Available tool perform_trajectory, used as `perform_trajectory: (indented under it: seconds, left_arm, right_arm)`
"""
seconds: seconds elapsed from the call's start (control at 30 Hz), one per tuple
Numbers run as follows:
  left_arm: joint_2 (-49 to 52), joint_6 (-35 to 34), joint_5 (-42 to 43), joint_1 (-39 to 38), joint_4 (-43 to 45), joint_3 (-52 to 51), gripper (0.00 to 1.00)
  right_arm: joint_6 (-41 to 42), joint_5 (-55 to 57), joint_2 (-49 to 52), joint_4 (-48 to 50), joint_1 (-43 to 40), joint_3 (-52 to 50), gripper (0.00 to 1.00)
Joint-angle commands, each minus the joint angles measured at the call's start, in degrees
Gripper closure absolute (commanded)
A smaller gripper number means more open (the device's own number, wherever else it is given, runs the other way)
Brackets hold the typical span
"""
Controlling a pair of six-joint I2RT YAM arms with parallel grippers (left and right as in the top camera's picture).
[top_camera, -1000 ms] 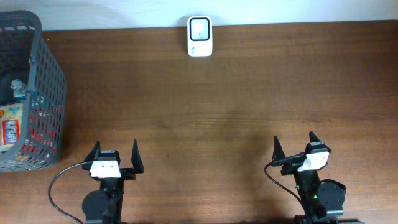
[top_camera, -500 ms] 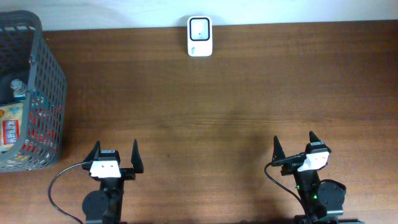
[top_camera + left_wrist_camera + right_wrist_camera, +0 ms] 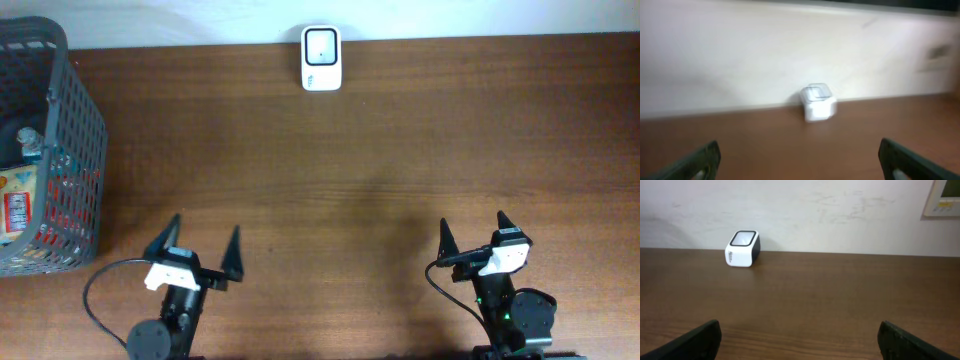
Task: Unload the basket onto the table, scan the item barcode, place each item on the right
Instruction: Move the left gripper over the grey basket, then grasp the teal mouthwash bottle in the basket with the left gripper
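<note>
**Task status: no item picked, scan not started**

**Tools.** The left tool (image 3: 205,226) stands near the front edge of the worktop (image 3: 380,150), towards the left-hand corner. Its jaws are spread wide and nothing lies between them. The right tool (image 3: 472,220) stands near the front edge towards the right-hand corner, also spread wide and empty. In both wrist views only bare wood shows between the finger ends. The left wrist view is blurred.

**Items.** The goods to be scanned lie inside the grey mesh basket (image 3: 85,150) at the left edge of the worktop. A packet (image 3: 15,205) with a red and white label and the top of a bottle (image 3: 28,140) show through the open top. No barcode can be read at this size. Neither tool touches the basket; the left tool is the nearer one and stands apart from it.

**Scanner.** The white scanner (image 3: 321,45) sits at the middle of the far edge, against the wall, with its window facing up. Nothing is in front of it.

**Progress.** No step is complete. Judged from this layout, three steps are left:
1. Reach into the basket.
2. Lift out one item.
3. Carry the item to the scanner with its barcode turned to the window.
</note>
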Motion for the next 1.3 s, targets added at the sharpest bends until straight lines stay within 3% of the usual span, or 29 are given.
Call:
perform_trajectory:
  seconds: [0.0, 0.03, 0.07, 0.13, 0.17, 0.23, 0.27, 0.3, 0.37, 0.4, 0.43, 0.47, 0.53, 0.57, 0.63, 0.7, 0.83, 0.9, 0.97, 1.03, 1.1, 1.27]
  left_arm:
    - [-0.4, -3.3, 18.1, 0.0, 25.7, 0.0, 0.01]
    - [-0.4, -3.2, 16.7, 0.1, 36.2, 0.0, 0.01]
    - [-0.4, -3.2, 14.8, 0.1, 40.2, 0.3, 0.01]
    - [0.8, -2.9, 9.2, 0.1, 36.8, 6.1, 0.01]
    - [3.7, -0.1, 9.2, 0.1, 27.9, 12.5, 0.01]
    - [15.0, 3.3, 3.9, 0.1, -1.1, 31.3, 0.01]
    - [23.2, 4.3, 4.8, 0.0, -14.4, 42.2, 0.01]
    - [30.8, 4.3, 10.3, 0.0, -22.1, 50.9, 0.01]
    - [41.8, 6.6, 12.0, 0.1, -25.3, 60.6, 0.01]
    - [47.1, 6.1, 7.8, 0.3, -29.2, 66.7, 0.01]
    - [52.6, 5.8, 5.0, 1.0, -36.0, 74.3, 0.01]
    - [62.6, 5.8, 3.2, 2.8, -48.0, 88.7, 0.01]
    - [77.4, 5.9, 3.2, 6.4, -63.3, 110.7, 0.01]
    - [85.4, 6.5, 2.6, 8.7, -67.6, 122.3, 0.01]
    - [92.4, 2.9, -2.4, 13.1, -69.0, 131.4, 0.01]
    - [96.0, -9.6, -2.8, 23.0, -68.8, 134.0, 0.01]
    - [100.2, -10.1, -3.8, 39.3, -72.0, 133.9, 0.01]
    - [102.2, -10.1, -8.1, 42.2, -72.6, 133.5, 0.01]
    - [104.5, -9.8, -11.2, 42.2, -73.9, 133.3, 0.01]
    - [109.4, -0.7, -11.4, 40.0, -74.1, 133.3, 0.01]
    - [112.5, 2.9, -11.4, 38.0, -74.1, 133.3, 0.01]
    - [120.3, 3.6, -11.4, 36.3, -74.9, 133.3, 0.07]
  right_arm:
    - [-0.4, 0.6, -0.4, -0.1, 0.4, -0.5, 0.01]
    - [-0.4, 0.6, -0.4, -0.1, 0.4, -0.5, 0.01]
    - [-0.4, 0.6, -0.4, -0.1, 0.4, -0.5, 0.01]
    - [-0.4, 0.6, -0.4, -0.1, 0.4, -0.5, 0.01]
    - [-0.4, 0.6, -0.4, -0.1, 0.4, -0.5, 0.01]
    - [-0.4, 0.6, -0.4, -0.1, 0.4, -0.5, 0.02]
    - [-0.4, 0.6, -0.4, -0.1, 0.4, -0.5, 0.01]
    - [-0.4, 0.6, -0.4, -0.1, 0.4, -0.5, 0.02]
    - [-0.4, 0.6, -0.4, -0.1, 0.4, -0.5, 0.01]
    - [-0.4, 0.6, -0.4, -0.1, 0.4, -0.5, 0.01]
    - [-0.4, 0.6, -0.4, -0.1, 0.4, -0.5, 0.01]
    - [-0.4, 0.6, -0.4, -0.1, 0.4, -0.5, 0.01]
    - [-0.4, 0.6, -0.4, -0.1, 0.4, -0.5, 0.01]
    - [-0.4, 0.6, -0.4, -0.1, 0.4, -0.5, 0.01]
    - [-0.4, 0.6, -0.4, -0.1, 0.4, -0.5, 0.01]
    - [-0.4, 0.6, -0.4, -0.1, 0.4, -0.5, 0.01]
    - [-0.4, 0.6, -0.4, -0.1, 0.4, -0.5, 0.01]
    - [-0.4, 0.6, -0.4, -0.1, 0.4, -0.5, 0.01]
    - [-0.4, 0.6, -0.4, -0.1, 0.4, -0.5, 0.01]
    - [-0.4, 0.6, -0.4, -0.1, 0.4, -0.5, 0.01]
    - [-0.4, 0.6, -0.4, -0.1, 0.4, -0.5, 0.01]
    - [-0.4, 0.6, -0.4, -0.1, 0.4, -0.5, 0.01]
